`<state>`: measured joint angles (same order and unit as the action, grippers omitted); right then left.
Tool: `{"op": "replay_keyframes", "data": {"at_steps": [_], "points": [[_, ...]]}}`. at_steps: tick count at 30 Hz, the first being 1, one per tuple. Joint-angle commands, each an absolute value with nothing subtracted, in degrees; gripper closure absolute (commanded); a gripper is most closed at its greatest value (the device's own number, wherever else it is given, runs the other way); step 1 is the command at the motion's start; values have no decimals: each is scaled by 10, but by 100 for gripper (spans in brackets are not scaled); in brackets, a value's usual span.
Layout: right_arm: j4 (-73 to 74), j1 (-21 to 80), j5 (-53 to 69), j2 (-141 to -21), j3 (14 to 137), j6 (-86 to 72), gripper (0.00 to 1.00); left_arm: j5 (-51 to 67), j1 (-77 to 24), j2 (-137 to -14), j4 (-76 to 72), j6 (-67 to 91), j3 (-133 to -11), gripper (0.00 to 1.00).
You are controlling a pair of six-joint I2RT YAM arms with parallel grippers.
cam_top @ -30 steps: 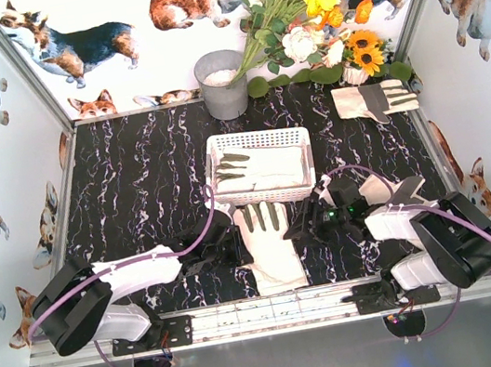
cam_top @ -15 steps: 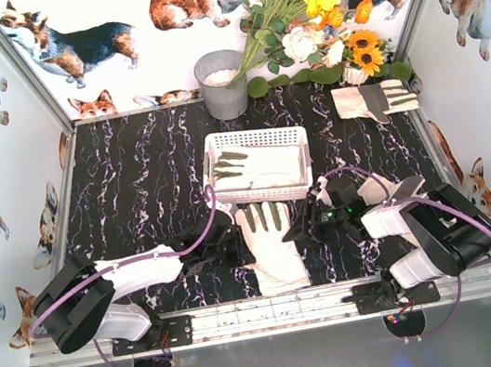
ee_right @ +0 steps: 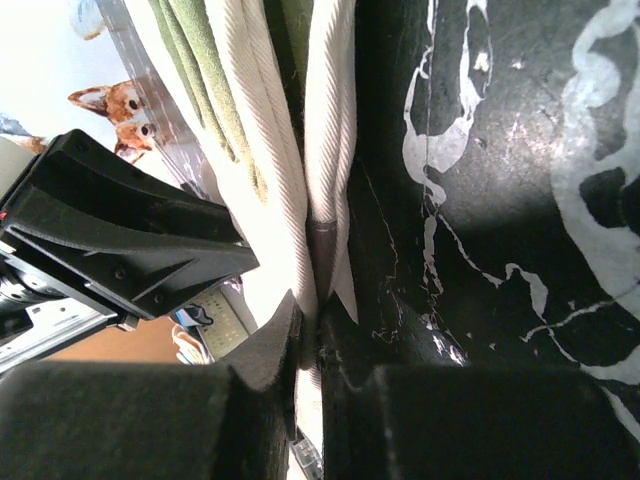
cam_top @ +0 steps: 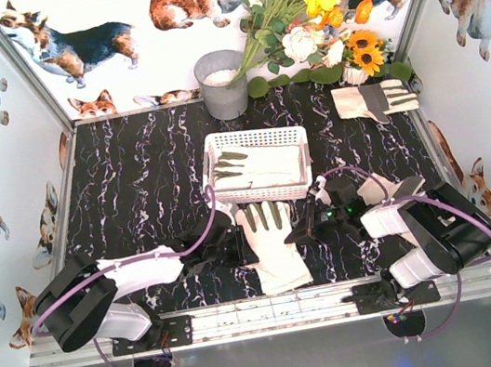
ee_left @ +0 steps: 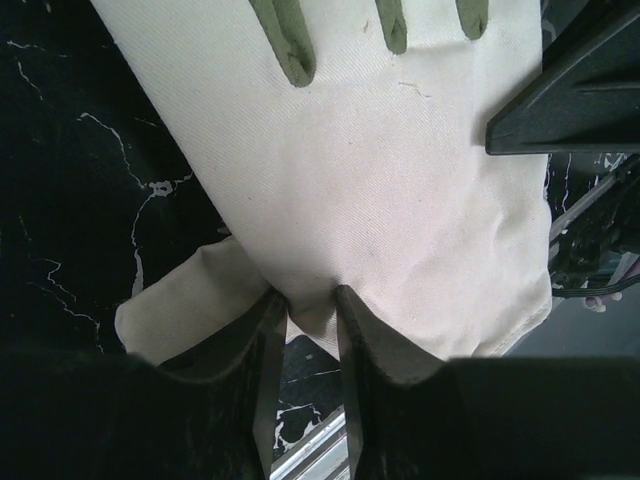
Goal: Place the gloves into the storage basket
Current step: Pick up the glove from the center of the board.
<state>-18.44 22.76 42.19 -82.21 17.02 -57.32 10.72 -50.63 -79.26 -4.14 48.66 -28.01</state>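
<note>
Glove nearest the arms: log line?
cream fabric glove: outside white rectangular plastic basket; left end effector: open at edge; right end effector: grips opposite edge

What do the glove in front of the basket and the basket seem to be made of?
The glove: matte cream woven fabric, probably cotton; fine diagonal weave shows close up. The basket: white plastic, apparently; smooth moulded lattice walls.

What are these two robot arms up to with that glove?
Only the right arm is pinching one glove that lies on the table just in front of the white basket: the left gripper is open at its left edge, the right gripper has its right edge. A second glove already lies in the basket, and a third glove waits at the far right by the flowers.
</note>
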Motion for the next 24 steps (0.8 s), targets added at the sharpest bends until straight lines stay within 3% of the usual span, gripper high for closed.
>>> {"op": "replay_keyframes", "data": {"at_steps": [1, 11, 24], "points": [[-198, 231, 439, -796, 170, -564, 100, 102, -503, -781, -33, 497, -254, 75], [73, 231, 432, -688, 230, -437, 100, 114, -468, -718, -23, 495, -248, 42], [247, 231, 464, -645, 320, -275, 100, 193, -410, -730, -176, 532, -207, 39]]}}
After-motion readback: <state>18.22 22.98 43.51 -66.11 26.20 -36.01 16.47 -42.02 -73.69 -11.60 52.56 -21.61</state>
